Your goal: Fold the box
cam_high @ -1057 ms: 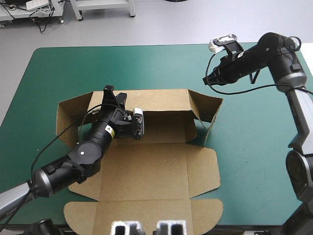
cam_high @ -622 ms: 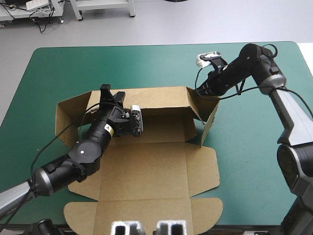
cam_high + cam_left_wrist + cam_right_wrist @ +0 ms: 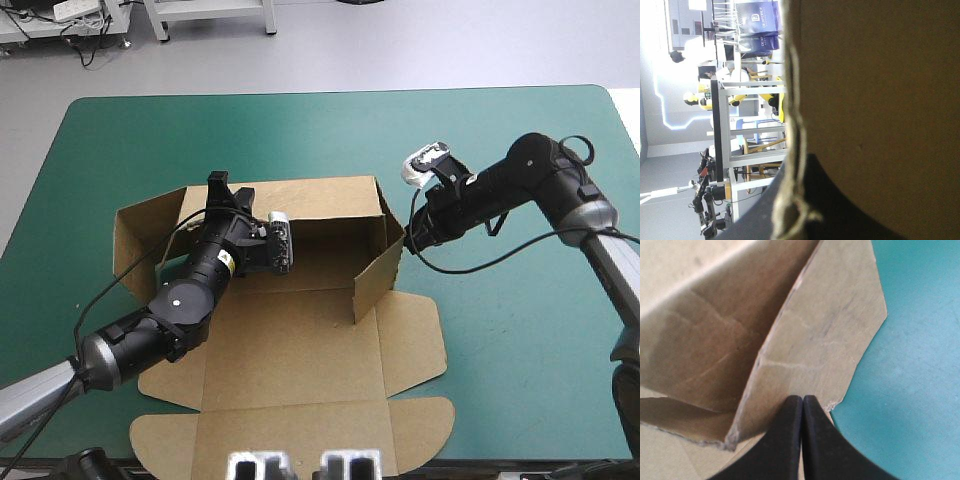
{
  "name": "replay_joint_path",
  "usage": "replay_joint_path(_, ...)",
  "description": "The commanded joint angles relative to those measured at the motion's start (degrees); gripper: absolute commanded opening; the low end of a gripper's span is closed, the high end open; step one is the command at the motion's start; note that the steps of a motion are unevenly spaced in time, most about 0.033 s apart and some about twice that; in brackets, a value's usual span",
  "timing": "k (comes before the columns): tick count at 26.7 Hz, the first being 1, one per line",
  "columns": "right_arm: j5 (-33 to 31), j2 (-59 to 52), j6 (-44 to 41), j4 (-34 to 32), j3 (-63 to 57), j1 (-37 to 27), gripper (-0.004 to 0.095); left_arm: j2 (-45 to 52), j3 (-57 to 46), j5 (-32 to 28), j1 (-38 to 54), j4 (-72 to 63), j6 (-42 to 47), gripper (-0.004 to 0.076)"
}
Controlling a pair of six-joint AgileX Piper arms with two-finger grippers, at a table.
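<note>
The brown box point(image 3: 300, 340) lies as a cut sheet on the teal-green cover, its back wall point(image 3: 325, 200) raised. My left gripper point(image 3: 220, 188) sits at the left part of that wall. In the left wrist view the board point(image 3: 880, 90) fills the right half of the picture, its edge pinched in my left gripper point(image 3: 794, 167), whose black fingers point(image 3: 840, 215) are shut on it. The right side wall point(image 3: 378, 268) stands turned inward over the base. My right gripper point(image 3: 408, 243) presses on it from outside. In the right wrist view my right gripper point(image 3: 802, 399) is shut, tips against the flap point(image 3: 820, 340).
The left side wall point(image 3: 135, 240) leans outward. The lid panel and its front flaps point(image 3: 290, 435) lie flat toward the table's near edge. Bare teal-green cover point(image 3: 500, 340) stretches to the right of the box and behind it.
My right gripper has come down and toward the box, swinging the right side wall from splayed outward to turned inward. The left gripper has stayed on the back wall.
</note>
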State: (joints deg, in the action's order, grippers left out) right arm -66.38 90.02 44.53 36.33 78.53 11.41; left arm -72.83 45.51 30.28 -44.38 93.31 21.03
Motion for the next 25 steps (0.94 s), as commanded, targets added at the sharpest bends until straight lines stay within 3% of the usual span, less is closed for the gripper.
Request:
replay_joint_path(1, 6.6, -5.9, 8.7, 6.8, -6.6, -0.6, -0.0024, 0.8, 1.6, 0.0, 0.0, 2.1, 0.9, -0.001)
replay_joint_path(3, 13.4, -8.5, 18.3, 14.7, -13.5, -0.6, -0.0024, 0.7, 1.6, -0.4, 0.0, 2.1, 0.9, -0.001)
replay_joint_path(5, 19.9, -11.7, 34.1, 26.4, -21.1, -0.6, -0.0024, 0.7, 1.6, -0.7, 0.0, 2.1, 0.9, -0.001)
replay_joint_path(9, 22.2, -13.6, 48.0, 36.4, -26.2, -0.6, -0.0024, 0.7, 1.5, -2.4, 0.0, 2.1, -0.1, -0.001)
replay_joint_path(12, 22.8, -13.7, 49.8, 37.8, -27.4, -0.6, -0.0024, 0.7, 0.9, -4.9, -0.1, 1.3, -2.9, -0.0009)
replay_joint_path(17, 22.7, -13.7, 45.4, 31.6, -27.4, -0.6, 0.0016, 0.7, -1.3, -2.6, -0.5, -0.3, -5.2, -0.0009)
replay_joint_path(19, 21.9, -13.7, 43.8, 28.3, -27.4, -0.6, 0.0119, 0.7, -1.6, -1.6, -0.5, -1.8, -5.2, -0.0009)
replay_joint_path(23, 18.7, -13.8, 40.8, 24.4, -27.4, -0.6, 0.0473, 0.7, -1.8, -2.5, -0.5, -2.7, -5.2, -0.0009)
replay_joint_path(25, 16.3, -13.8, 39.8, 23.8, -27.4, -0.6, 0.0603, 0.7, -1.8, -3.3, -0.5, -2.7, -5.2, -0.0009)
